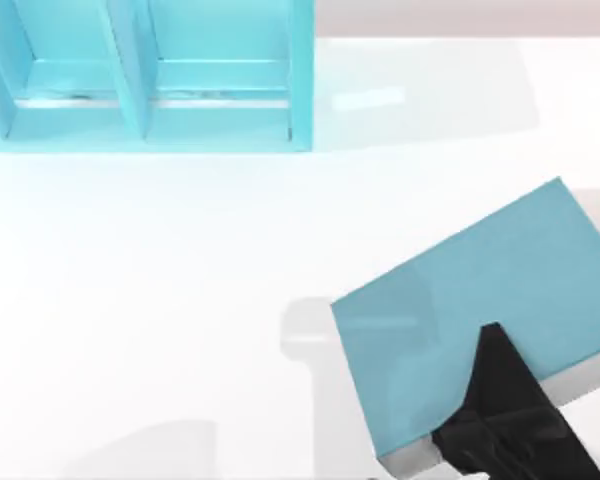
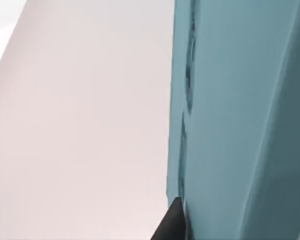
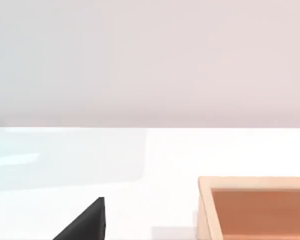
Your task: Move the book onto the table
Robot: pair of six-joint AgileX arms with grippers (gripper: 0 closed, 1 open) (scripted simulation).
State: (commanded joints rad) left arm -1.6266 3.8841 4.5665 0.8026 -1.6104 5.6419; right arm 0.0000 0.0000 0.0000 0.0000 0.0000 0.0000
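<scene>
The book point(image 1: 470, 300) is out of the shelf unit point(image 1: 140, 130) and well apart from it, over the right side of the table point(image 1: 180, 300) toward the near edge. Its cover faces up and is turned at an angle, with the white page edges showing along its near side. A grey shadow falls on the white surface just to the book's left, offset from it, so I judge it is held above the table and not lying on it.

My left gripper point(image 1: 492, 350) is clamped on the book's near edge, one black finger lying across the cover. I call it the left because the left wrist view has the teal-blue cover point(image 2: 230, 100) hard against a fingertip point(image 2: 172, 222).

As I read it, taking the book out and carrying it over are done. What is left is to set it down, let go and back away.

Room is generous. The table under and to the left of the book is bare, glossy white, and the shelf unit stands far off at the top left. The tight side is the right, where the book's far corner runs to the edge of the top view, so I cannot see how much table lies beyond it. I would rather set it down slightly leftward.

My right gripper point(image 3: 90, 222) is idle low over the table, with a wooden box point(image 3: 255, 210) standing near it.
</scene>
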